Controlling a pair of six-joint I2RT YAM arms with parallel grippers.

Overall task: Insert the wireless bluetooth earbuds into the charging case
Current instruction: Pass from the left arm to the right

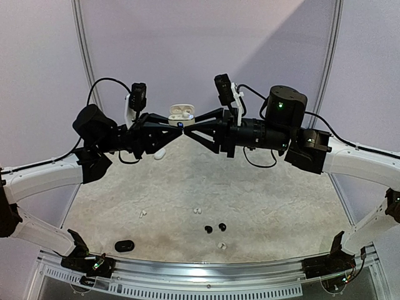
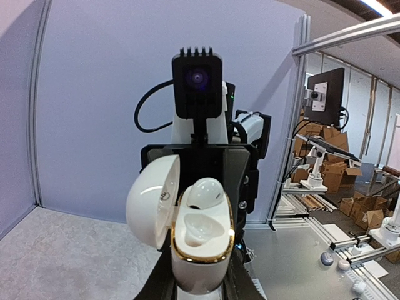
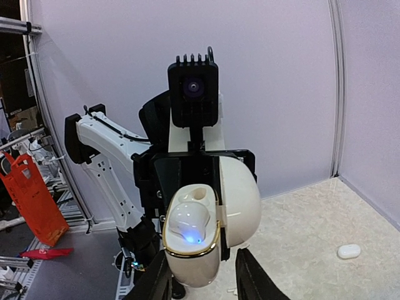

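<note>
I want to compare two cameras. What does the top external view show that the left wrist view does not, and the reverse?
Only the top external view shows the table with loose white earbuds, two black earbuds and a black case. Only the left wrist view shows the inside of the charging case up close: one white earbud sits in the far slot, and the near slot is empty. Both views show that case open.
</note>
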